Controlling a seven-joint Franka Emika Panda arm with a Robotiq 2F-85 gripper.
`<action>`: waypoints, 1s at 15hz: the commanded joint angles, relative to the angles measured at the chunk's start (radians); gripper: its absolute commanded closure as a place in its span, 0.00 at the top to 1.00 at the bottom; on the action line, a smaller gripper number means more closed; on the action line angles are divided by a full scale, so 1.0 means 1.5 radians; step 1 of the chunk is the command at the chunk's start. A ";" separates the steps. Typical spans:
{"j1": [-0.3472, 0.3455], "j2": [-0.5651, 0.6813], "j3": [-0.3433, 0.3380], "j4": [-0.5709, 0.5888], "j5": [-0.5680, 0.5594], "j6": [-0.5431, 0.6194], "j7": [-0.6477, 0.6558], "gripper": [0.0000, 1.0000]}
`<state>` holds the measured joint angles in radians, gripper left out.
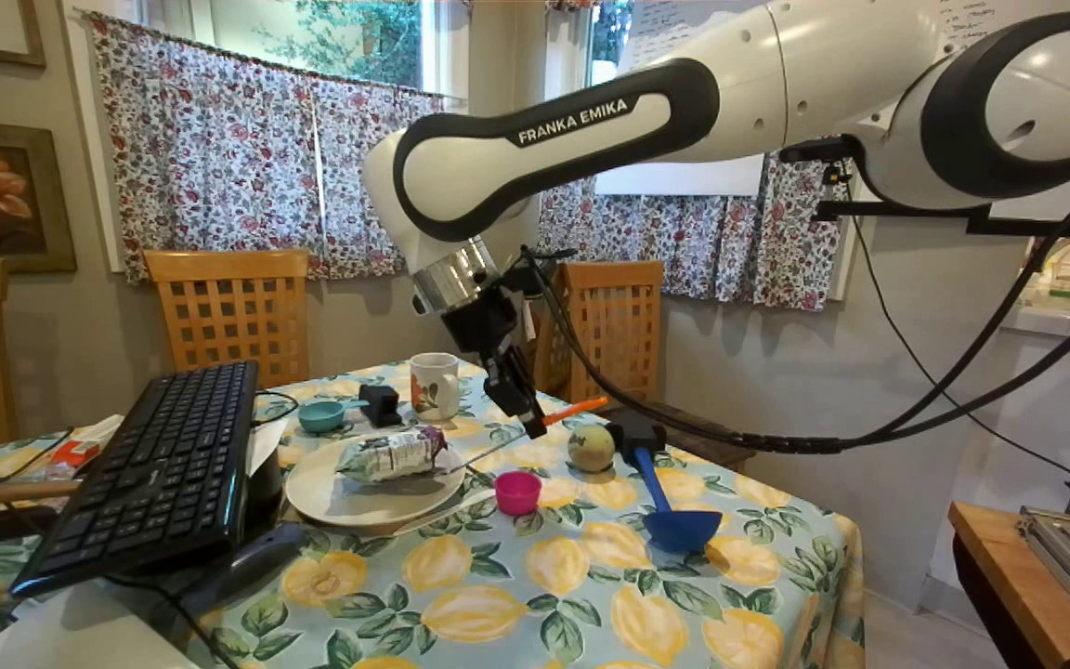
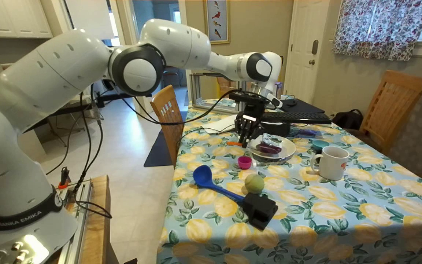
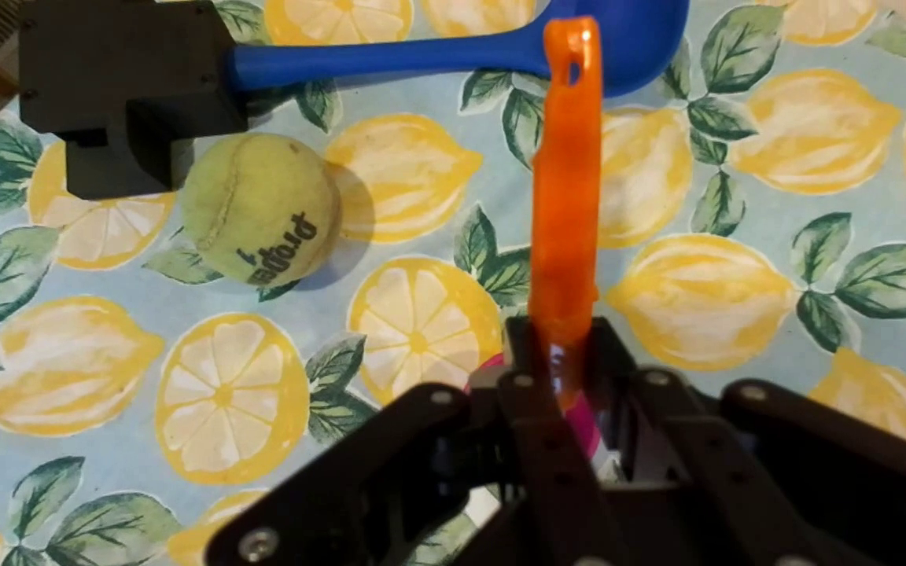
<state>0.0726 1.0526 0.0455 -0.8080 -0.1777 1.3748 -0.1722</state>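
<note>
Orange-handled tool (image 3: 566,204) clamped in the pincer (image 1: 535,429), jaws closed on it; the coloured end juts past one side of the jaws, and a thin pale shaft (image 1: 496,449) runs from the opposite side toward the plate (image 1: 305,488); whether its tip touches anything, cannot tell; tool tilted, coloured end higher, held above the cloth-covered, lemon-patterned worktop (image 1: 554,623).

Crinkled packet (image 1: 391,455), silvery with a purple end, lies on the plate; magenta cup (image 1: 518,497) stands just beside the plate, partly hidden behind the pincer in the wrist view; tennis ball (image 3: 260,208), dark lettering on its side, rests just beside a black block (image 3: 130,63); blue ladle (image 3: 390,64) lies with its handle meeting that block, bowl at the end away from it.

White mug (image 2: 331,163) upright, seen in both exterior views; teal cup (image 1: 319,418) near it, small black object (image 1: 379,405) between the two in an exterior view; black keyboard (image 1: 154,455) propped above the worktop, near the plate; white robot arm (image 1: 535,153) reaches over the worktop in both exterior views; wooden lattice-backed chair (image 1: 228,311) stands past the worktop; floral curtain (image 1: 210,158) hangs behind that chair.
</note>
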 commanded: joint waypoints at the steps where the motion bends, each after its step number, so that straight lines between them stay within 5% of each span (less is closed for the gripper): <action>1: -0.008 0.046 0.007 0.080 0.013 -0.050 -0.028 0.05; 11: -0.017 0.071 0.061 0.147 0.048 -0.145 -0.179 0.05; 15: 0.015 0.041 0.063 0.128 0.020 -0.140 -0.186 0.05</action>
<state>0.0630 1.1280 0.1435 -0.6349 -0.1289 1.1712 -0.4516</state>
